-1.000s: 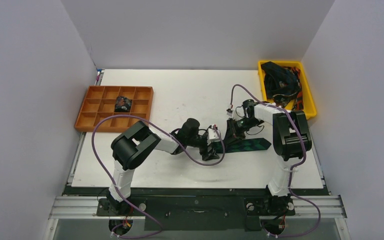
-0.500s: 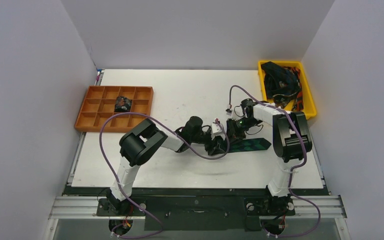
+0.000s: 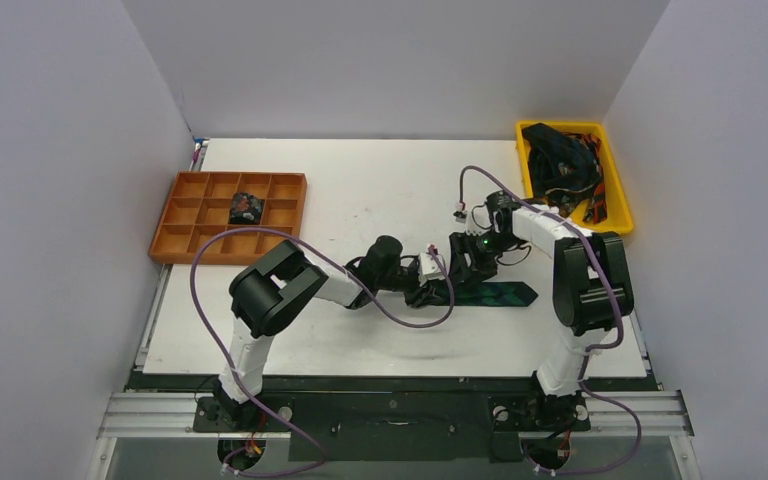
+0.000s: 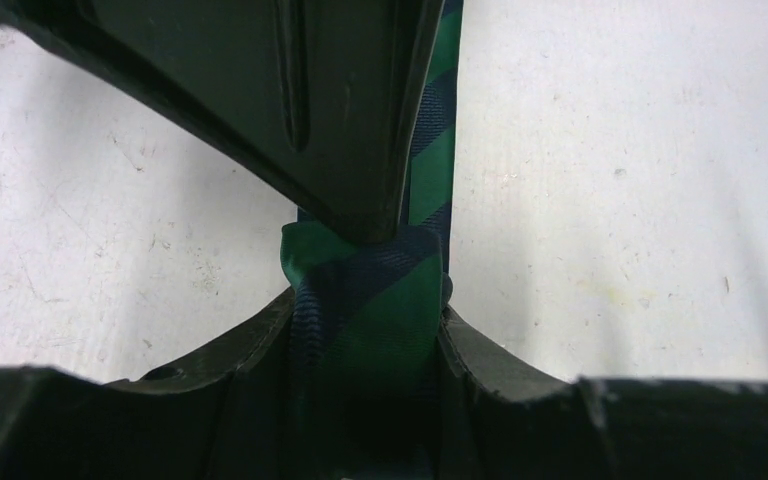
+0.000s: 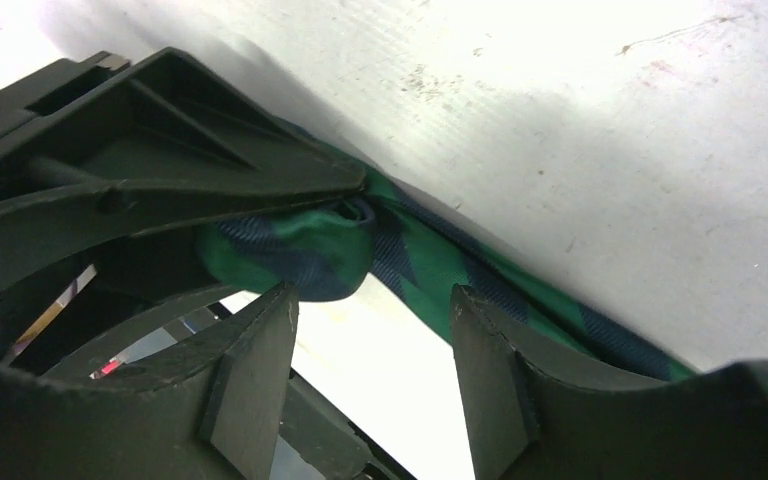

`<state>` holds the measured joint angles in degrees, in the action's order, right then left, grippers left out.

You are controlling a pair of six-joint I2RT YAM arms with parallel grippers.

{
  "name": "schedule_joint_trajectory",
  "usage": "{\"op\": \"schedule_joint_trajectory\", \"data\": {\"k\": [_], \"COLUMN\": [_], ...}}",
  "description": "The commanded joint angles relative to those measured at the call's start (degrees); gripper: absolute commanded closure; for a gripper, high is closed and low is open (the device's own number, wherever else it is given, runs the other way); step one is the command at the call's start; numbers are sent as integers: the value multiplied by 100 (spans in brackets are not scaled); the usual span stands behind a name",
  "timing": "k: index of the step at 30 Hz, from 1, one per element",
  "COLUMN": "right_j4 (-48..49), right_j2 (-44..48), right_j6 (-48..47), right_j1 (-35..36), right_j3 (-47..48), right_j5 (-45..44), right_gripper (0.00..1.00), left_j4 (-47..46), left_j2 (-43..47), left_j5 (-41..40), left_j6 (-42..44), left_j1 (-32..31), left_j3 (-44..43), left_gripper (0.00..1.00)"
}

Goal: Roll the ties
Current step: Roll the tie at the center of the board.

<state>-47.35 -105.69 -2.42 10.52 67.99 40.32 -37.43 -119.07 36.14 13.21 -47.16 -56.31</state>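
Note:
A green and navy plaid tie (image 3: 500, 294) lies flat on the table right of centre, its pointed tip to the right. Its left end is rolled into a small coil (image 4: 365, 275). My left gripper (image 4: 368, 305) is shut on that coil, with fabric touching both fingers. My right gripper (image 5: 370, 300) is half open and closing just beside the coil (image 5: 290, 250), holding nothing. In the top view the left gripper (image 3: 438, 290) and the right gripper (image 3: 457, 265) meet at the tie's left end. One rolled tie (image 3: 246, 208) sits in the orange tray (image 3: 185, 240).
A yellow bin (image 3: 615, 190) at the back right holds a heap of loose dark ties (image 3: 558, 155). The orange tray has several compartments and stands at the left. Purple cables (image 3: 210, 270) loop over both arms.
The right gripper has opened and let go of the tie's rolled end. The left gripper has closed on that coil.

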Motion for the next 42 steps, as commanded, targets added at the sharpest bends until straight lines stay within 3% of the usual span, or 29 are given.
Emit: {"op": "schedule_joint_trajectory", "data": {"k": [1, 9, 12, 15, 17, 18, 19, 23, 31, 36, 39, 41, 42], "right_j4": [-71, 414, 435, 482, 518, 517, 512, 487, 454, 372, 190, 109, 89], "right_j2": [307, -249, -444, -712, -815, -868, -898, -1006, -1152, -1276, -1413, -1480, -1498], "right_j6": [77, 540, 469, 437, 459, 467, 477, 472, 480, 347, 18, -122, -151], "right_j1": [-4, 51, 58, 6, -49, -90, -118, -190, -51, 29, 159, 249, 304], "right_j3": [-95, -248, -337, -356, -358, -357, -356, -354, -293, -146, 80, 266, 375], "right_j5": [369, 842, 897, 836, 562, 327, 213, -417, -962, -989, -866, -834, -825], "right_gripper": [50, 58, 67, 91, 100, 100, 100, 100, 100, 100, 100, 100, 100], "left_j4": [998, 1064, 1078, 1078, 1069, 1024, 986, 457, -295, -616, -519, -464, -385], "left_j2": [-62, -90, -117, -126, -105, -74, -25, 166, 175, -2, -202, -276, -280], "left_j5": [-397, -402, -420, -413, -359, -308, -278, 17, 513, 746, 826, 833, 829], "left_j6": [318, 352, 344, 326, 308, 295, 271, 210, -87, -199, -69, -95, -97], "left_j1": [36, 34, 38, 35, 39, 44, 58, 148, 166, 111, 121, 117, 114], "left_j3": [216, 124, 108, 104, 118, 144, 168, 395, 227, 82, -117, -181, -194], "left_gripper": [81, 80, 80, 79, 74, 69, 58, 40, 35, 20, 25, 35, 45]}}
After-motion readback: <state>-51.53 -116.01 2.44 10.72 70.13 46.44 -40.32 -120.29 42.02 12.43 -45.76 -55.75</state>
